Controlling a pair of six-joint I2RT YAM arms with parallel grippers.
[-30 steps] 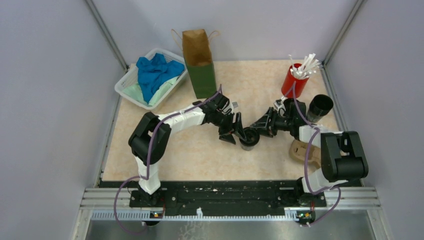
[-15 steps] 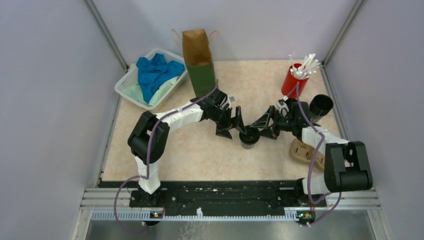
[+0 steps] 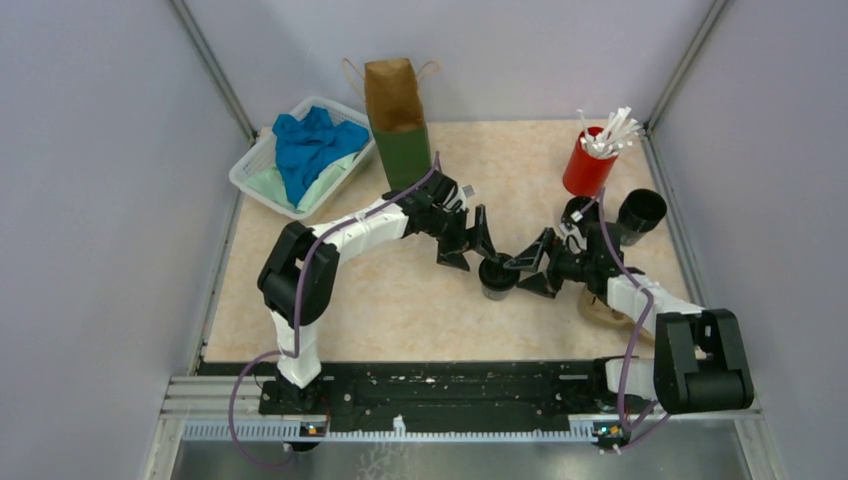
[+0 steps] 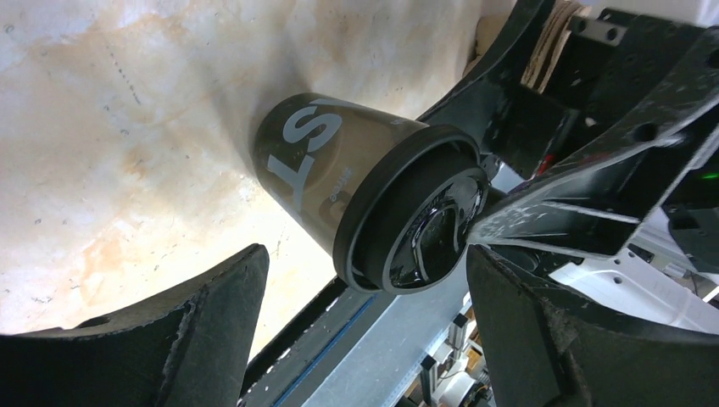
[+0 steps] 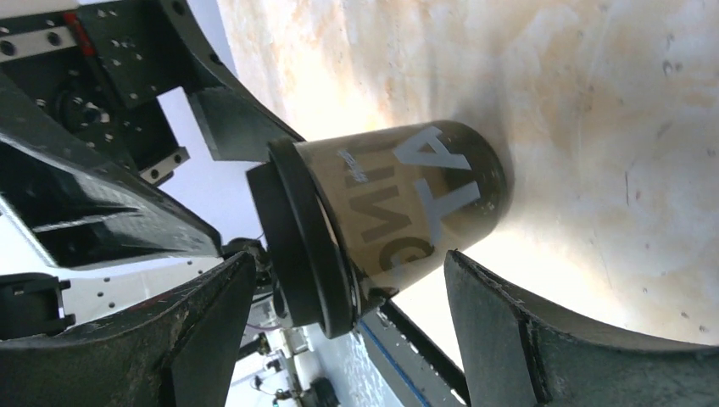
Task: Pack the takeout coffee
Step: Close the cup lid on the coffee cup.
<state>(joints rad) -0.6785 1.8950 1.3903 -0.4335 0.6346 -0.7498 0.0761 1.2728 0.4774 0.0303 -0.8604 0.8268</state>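
Both sets of jaws stand wider than a second ago, when they were drawn in close on the cup [image 3: 496, 279]; the left jaws have backed off towards the rear left, the right jaws have shifted towards the near edge, and the right arm [image 3: 632, 292] has swung its elbow nearer its base. Over the same interval the cup keeps its place. It stands upright with its lid on, at the middle of the desk [image 3: 380, 310], between the two sets of jaws and well apart from the paper bag [image 3: 398, 120] at the rear. The left jaws are spread wide and hold nothing: the left wrist view shows a clear gap between the left finger and the cup wall. The right jaws are likewise spread wide and empty, with the cup in the gap and touched on neither side. The step in hand appears to be a release of the lidded cup, so the cup is ready but not yet packed. The next move probably calls for one arm alone, most likely the left since it is nearer the bag, to close on the cup body below the lid rim, keep it upright, lift it above the bag mouth and lower it in. The other arm should first withdraw to clear the path.
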